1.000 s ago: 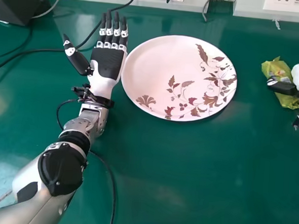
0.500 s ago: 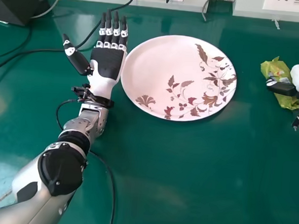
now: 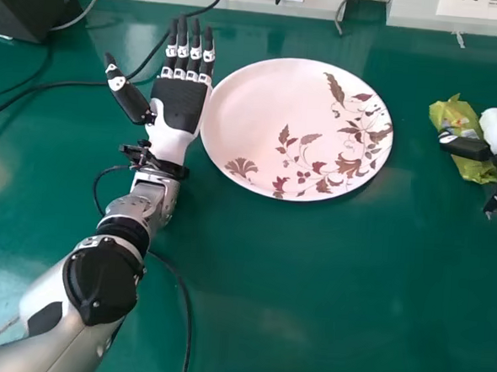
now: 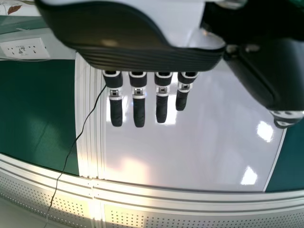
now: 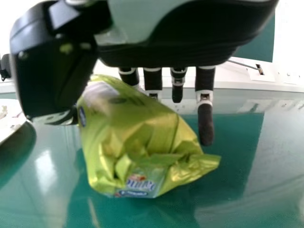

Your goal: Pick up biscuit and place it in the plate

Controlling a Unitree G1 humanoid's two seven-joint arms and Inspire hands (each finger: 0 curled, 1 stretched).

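At the right edge of the head view, my right hand (image 3: 466,147) has its thumb and fingers around the green biscuit packet (image 3: 479,170). The right wrist view has the packet (image 5: 137,137) between the thumb and fingers of the right hand (image 5: 166,52), with its crumpled end turned toward the camera. A white plate with brown leaf patterns (image 3: 261,111) lies left of them, well apart. Beside the plate's left rim, my left hand (image 3: 177,106) is held raised above the table with straight fingers, holding nothing; in the left wrist view the left hand (image 4: 138,111) is open too.
Black cables (image 3: 69,83) run over the green table (image 3: 309,291) around the left arm. A dark box (image 3: 27,4) stands at the back left. Sockets (image 3: 487,7) line the wall strip behind the table.
My right hand and the packet have shifted slightly to the left in the head view, toward the plate. The left arm and the plate have stayed still.
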